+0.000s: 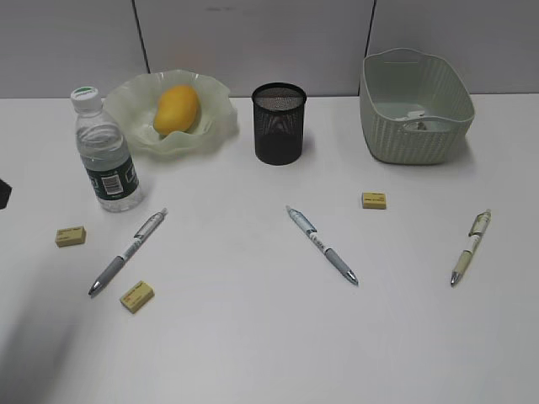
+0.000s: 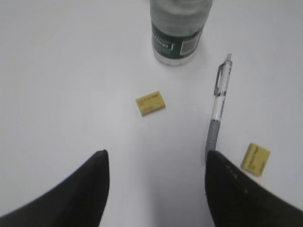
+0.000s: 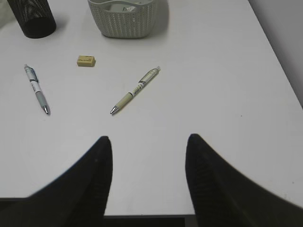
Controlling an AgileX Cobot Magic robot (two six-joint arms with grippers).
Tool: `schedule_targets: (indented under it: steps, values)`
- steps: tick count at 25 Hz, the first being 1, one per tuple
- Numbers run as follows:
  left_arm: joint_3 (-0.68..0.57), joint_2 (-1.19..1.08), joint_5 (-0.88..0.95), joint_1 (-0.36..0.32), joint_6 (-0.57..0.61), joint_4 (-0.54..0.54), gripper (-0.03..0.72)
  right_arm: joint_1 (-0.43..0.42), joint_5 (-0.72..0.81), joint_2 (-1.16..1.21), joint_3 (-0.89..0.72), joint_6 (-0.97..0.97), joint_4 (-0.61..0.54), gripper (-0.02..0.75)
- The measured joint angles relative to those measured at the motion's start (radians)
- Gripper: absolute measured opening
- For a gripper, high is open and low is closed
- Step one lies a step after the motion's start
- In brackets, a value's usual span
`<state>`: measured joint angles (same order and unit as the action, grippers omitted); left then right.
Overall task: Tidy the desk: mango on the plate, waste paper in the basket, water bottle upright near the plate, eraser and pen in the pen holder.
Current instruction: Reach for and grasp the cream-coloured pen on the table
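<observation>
Erasers and pens remain loose on the desk (image 1: 269, 337); mango (image 1: 176, 108) sits in the plate (image 1: 210, 135), water bottle (image 1: 104, 153) stands upright just beside it, and waste paper (image 1: 418, 124) appears to lie in the basket (image 1: 417, 105).

Left gripper (image 2: 154, 189) hangs over bare desk, jaws apart, nothing between them. Ahead of it lies a yellow eraser (image 2: 150, 103), with a grey-grip pen (image 2: 218, 106) to its right and a second eraser (image 2: 256, 159) near the right finger.

Judgement: erasers light, rubbery, grippy — pinch across the short sides. Pens slim, stiff, likely to roll; take at the rubber sleeve, mid-barrel.

Right gripper (image 3: 149, 184) also spread and empty, above the desk's near edge, a beige pen (image 3: 135, 90) ahead.

Pen holder (image 1: 279, 123) interior unreadable through the mesh. Bottle top cut off in the left wrist view.
</observation>
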<state>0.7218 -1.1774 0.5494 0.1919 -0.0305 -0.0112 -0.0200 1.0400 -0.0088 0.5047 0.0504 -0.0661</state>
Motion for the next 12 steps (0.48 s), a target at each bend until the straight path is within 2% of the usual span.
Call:
schedule_targets:
  steps: [7,12]
  values:
    - [0.002,0.164,0.216,0.000,0.038,0.005,0.479,0.000,0.000,0.000,0.000,0.000,0.000,0.404]
    - [0.006,0.291,0.405,0.000,0.039,0.031,0.443,0.000,0.000,0.000,0.000,0.000,0.000,0.404]
